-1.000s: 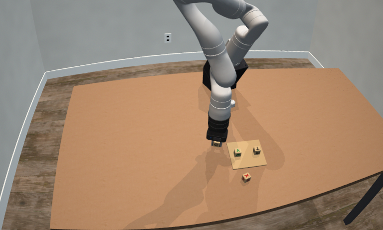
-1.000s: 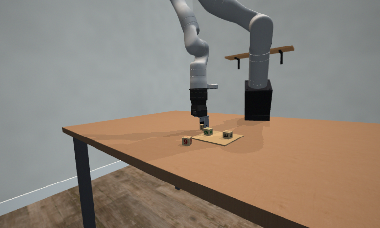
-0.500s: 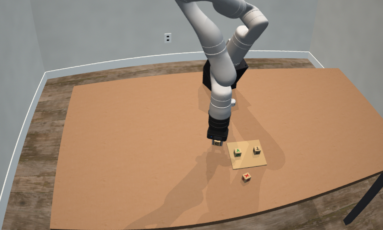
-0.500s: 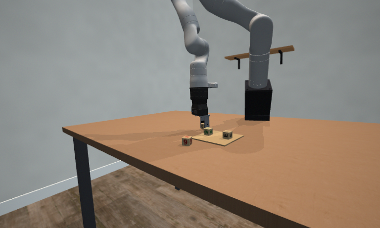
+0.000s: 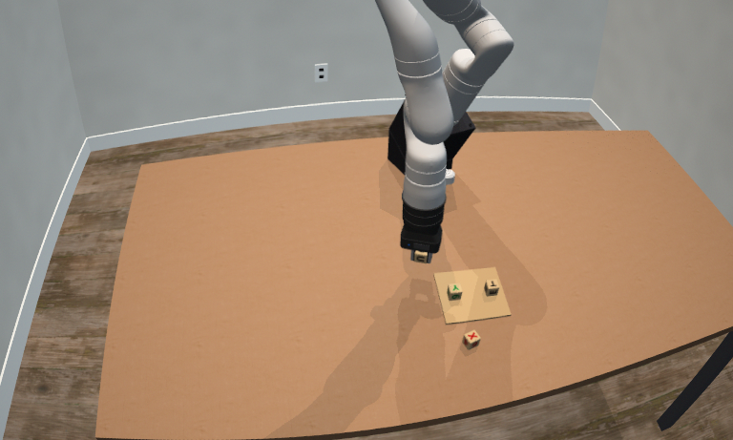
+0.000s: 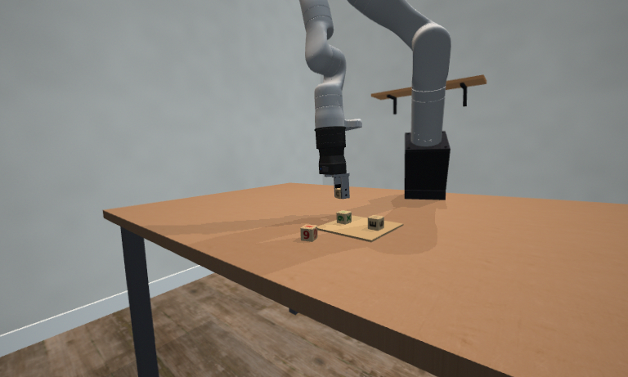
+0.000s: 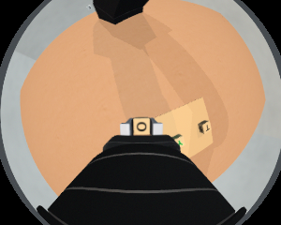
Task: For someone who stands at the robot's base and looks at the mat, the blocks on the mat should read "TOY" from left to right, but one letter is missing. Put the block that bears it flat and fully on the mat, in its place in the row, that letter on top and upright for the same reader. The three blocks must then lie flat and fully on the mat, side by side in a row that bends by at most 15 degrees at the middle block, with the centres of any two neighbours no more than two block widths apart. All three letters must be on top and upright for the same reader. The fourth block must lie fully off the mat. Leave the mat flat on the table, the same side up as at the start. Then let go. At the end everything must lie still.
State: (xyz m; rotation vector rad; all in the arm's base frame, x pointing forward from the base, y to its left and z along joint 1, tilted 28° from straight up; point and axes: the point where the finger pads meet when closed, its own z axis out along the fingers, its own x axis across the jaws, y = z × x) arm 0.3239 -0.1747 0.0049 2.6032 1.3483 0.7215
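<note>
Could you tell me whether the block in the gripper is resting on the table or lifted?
Lifted: the gripper holds the block above the table.

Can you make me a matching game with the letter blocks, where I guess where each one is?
Things:
1. block with the green Y
2. block with the red X
3. block with the O
4. block with the black T

Places:
A. on the table, off the mat
B. held in the claw, up in the air
C. on the mat, nearest the claw
D. on the mat, farthest from the claw

Pairs: 1-C, 2-A, 3-B, 4-D
</note>
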